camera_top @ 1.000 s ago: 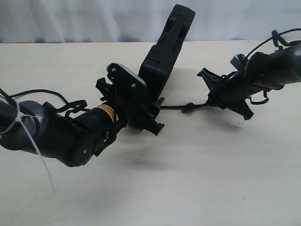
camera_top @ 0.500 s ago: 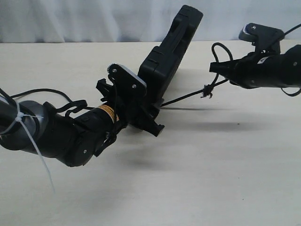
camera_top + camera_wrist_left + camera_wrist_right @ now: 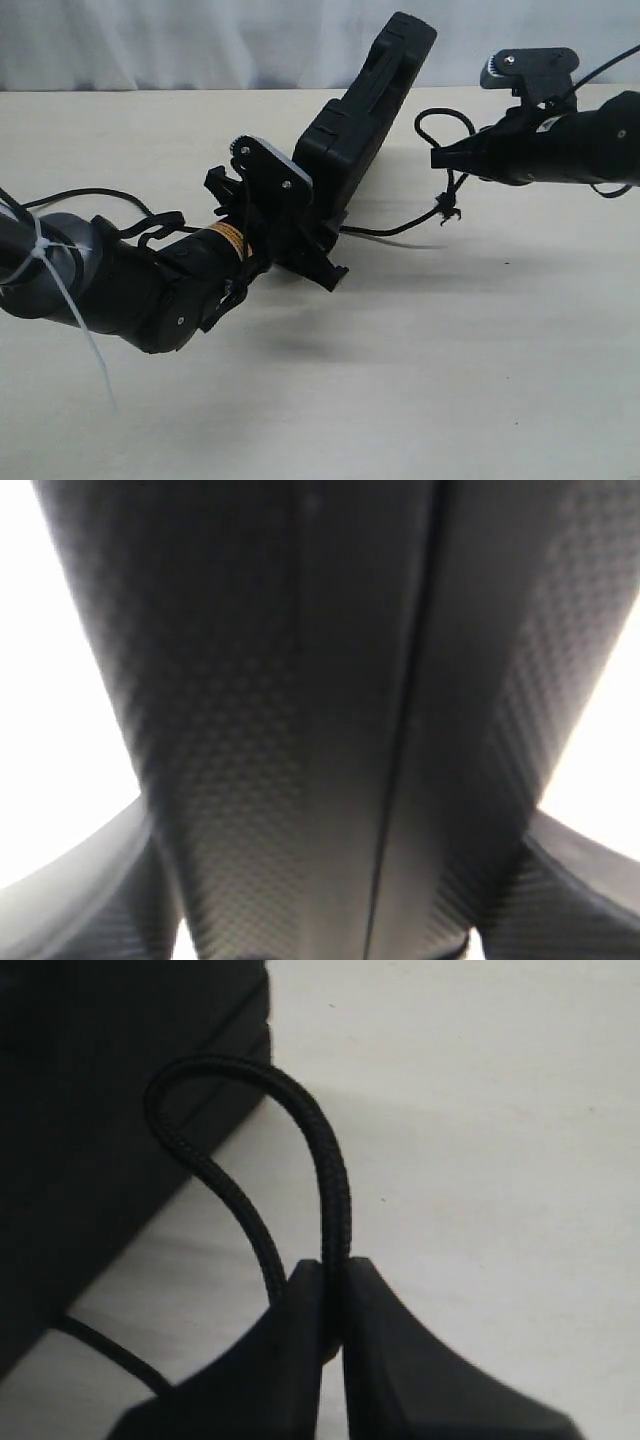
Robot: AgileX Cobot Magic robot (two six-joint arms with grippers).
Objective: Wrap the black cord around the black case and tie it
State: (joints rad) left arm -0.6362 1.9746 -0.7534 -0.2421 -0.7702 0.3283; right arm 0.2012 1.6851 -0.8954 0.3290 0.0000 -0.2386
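The black case (image 3: pixel 362 120) stands tilted on its lower end, leaning up and back from the table. My left gripper (image 3: pixel 322 248) is shut on its lower end; in the left wrist view the textured case (image 3: pixel 330 730) fills the picture between the two fingers. The black cord (image 3: pixel 400 228) runs from the foot of the case to the right, sagging a little, with a small knot (image 3: pixel 446 205) hanging below my right gripper (image 3: pixel 440 157). That gripper is shut on the cord's loop (image 3: pixel 250 1120), which arches out past the fingertips (image 3: pixel 300 1280) beside the case (image 3: pixel 100 1110).
A white zip tie (image 3: pixel 75 310) sticks out from the left arm at the near left. The pale table (image 3: pixel 450 380) ends at a white curtain (image 3: pixel 200 40) behind. The right arm (image 3: pixel 580 140) hovers above the table at the far right.
My right gripper has lifted and moved toward the case with the cord, which went taut and is now slack, the loop curling above the fingers. The case has tipped slightly further to the right.
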